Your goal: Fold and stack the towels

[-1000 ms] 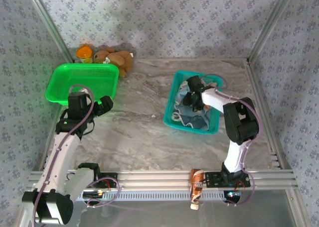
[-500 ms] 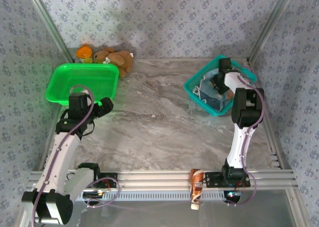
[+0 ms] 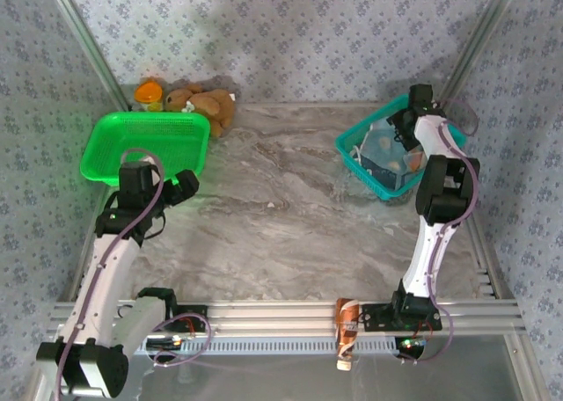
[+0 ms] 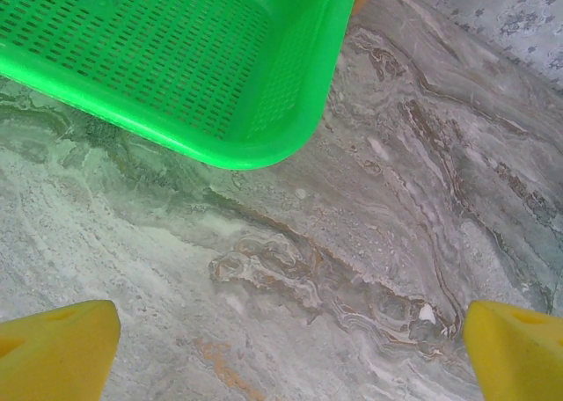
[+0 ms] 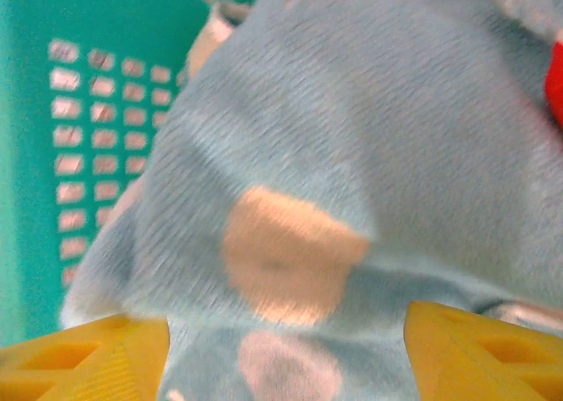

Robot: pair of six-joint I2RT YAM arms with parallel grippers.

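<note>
The towels [image 3: 387,151] lie bunched in a teal basket [image 3: 388,186] at the table's far right corner. My right gripper [image 3: 407,125] reaches into that basket from its far side. In the right wrist view a blue towel with cream polka dots [image 5: 352,137] fills the space ahead, and it runs down between the gripper's [image 5: 286,348] widely parted yellow fingers [image 5: 88,357]. The teal basket wall [image 5: 88,111] shows at the left. My left gripper [image 3: 180,187] hovers open over bare table beside the green basket [image 3: 145,146], its fingers [image 4: 53,348] far apart with nothing between them.
A brown plush toy [image 3: 207,105] and an orange-lidded item [image 3: 149,91] sit at the back left behind the green basket [image 4: 176,58]. Patterned walls and metal posts close the table in. An aluminium rail runs along the near edge.
The teal basket has slid from the table's middle right to the far right corner, along with my right gripper. The left arm has barely moved.
</note>
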